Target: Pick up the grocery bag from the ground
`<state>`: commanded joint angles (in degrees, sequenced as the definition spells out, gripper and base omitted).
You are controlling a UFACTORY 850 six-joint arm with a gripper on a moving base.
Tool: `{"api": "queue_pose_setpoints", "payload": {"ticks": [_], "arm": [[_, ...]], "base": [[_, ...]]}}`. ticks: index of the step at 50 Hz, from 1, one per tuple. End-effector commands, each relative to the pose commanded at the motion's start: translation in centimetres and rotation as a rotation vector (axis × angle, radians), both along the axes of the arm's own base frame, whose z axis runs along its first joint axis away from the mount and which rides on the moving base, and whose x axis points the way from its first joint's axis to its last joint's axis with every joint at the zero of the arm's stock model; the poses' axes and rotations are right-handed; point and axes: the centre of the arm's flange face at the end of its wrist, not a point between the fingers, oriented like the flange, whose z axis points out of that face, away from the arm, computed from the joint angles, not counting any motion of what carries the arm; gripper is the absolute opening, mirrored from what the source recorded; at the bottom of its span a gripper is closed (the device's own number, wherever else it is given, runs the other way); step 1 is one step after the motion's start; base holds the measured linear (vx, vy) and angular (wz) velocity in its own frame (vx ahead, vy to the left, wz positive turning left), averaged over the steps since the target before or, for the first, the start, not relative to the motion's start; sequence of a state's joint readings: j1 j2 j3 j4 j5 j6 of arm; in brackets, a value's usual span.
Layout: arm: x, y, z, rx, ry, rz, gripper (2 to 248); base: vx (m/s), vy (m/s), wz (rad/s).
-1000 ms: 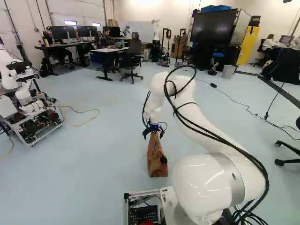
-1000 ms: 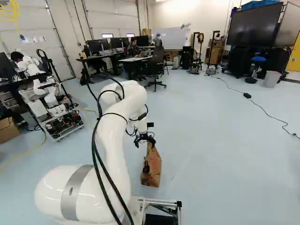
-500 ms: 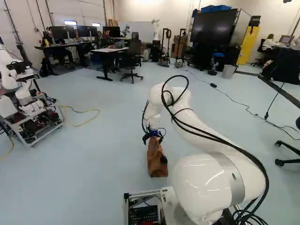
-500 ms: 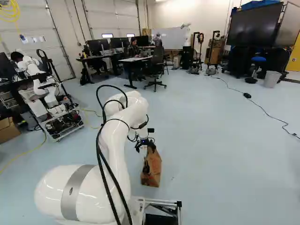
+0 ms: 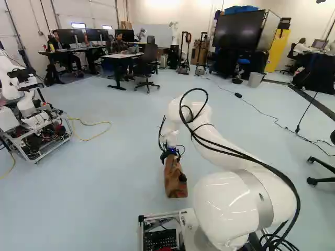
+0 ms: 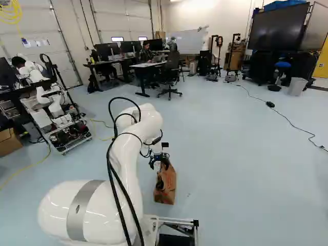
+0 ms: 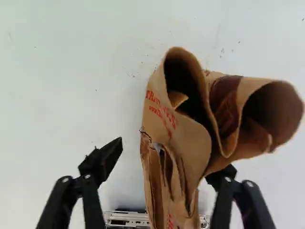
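In the left base view, the bag (image 5: 175, 183) stands upright on the floor (image 5: 115, 183), just ahead of the base (image 5: 157, 217), and the gripper (image 5: 171, 156) points down at its top from the end of the arm (image 5: 225, 144). Another robot (image 5: 36, 123) stands at the left, with a yellow cable (image 5: 93, 138) on the floor beside it.

In the right base view, the bag is just beyond the base, beside the arm; a bin (image 6: 297, 86) stands far off at the right.

In the wrist view, the gripper (image 7: 172, 157) is spread, with the bag's crumpled top between its fingers (image 7: 106, 160). One finger is clear of the paper, bare floor showing between; the other is close against the bag, partly hidden under a curled flap.
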<state>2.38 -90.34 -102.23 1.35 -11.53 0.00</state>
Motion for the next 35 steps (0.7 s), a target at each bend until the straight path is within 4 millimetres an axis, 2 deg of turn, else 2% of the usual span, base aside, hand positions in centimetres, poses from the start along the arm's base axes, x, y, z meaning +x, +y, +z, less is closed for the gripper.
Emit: {"api": "queue_pose_setpoints", "payload": {"ticks": [1, 6, 7, 11, 12, 16, 17, 22, 23, 27, 28, 35], "arm": [[0.0, 0.0, 0.0, 0.0, 0.0, 0.0, 188], [0.0, 0.0, 0.0, 0.0, 0.0, 0.0, 188], [0.0, 0.0, 0.0, 0.0, 0.0, 0.0, 149], [0.0, 0.0, 0.0, 0.0, 0.0, 0.0, 149], [0.0, 0.0, 0.0, 0.0, 0.0, 0.0, 111], [0.0, 0.0, 0.0, 0.0, 0.0, 0.0, 111], [0.0, 0.0, 0.0, 0.0, 0.0, 0.0, 73], [0.0, 0.0, 0.0, 0.0, 0.0, 0.0, 73], [0.0, 0.0, 0.0, 0.0, 0.0, 0.0, 38], [0.0, 0.0, 0.0, 0.0, 0.0, 0.0, 38], [0.0, 0.0, 0.0, 0.0, 0.0, 0.0, 25], [0.0, 0.0, 0.0, 0.0, 0.0, 0.0, 25]], "base": [[0.0, 0.0, 0.0], [0.0, 0.0, 0.0], [0.0, 0.0, 0.0], [0.0, 0.0, 0.0], [0.0, 0.0, 0.0], [0.0, 0.0, 0.0], [0.0, 0.0, 0.0], [0.0, 0.0, 0.0], [0.0, 0.0, 0.0], [0.0, 0.0, 0.0], [0.0, 0.0, 0.0], [0.0, 0.0, 0.0]]}}
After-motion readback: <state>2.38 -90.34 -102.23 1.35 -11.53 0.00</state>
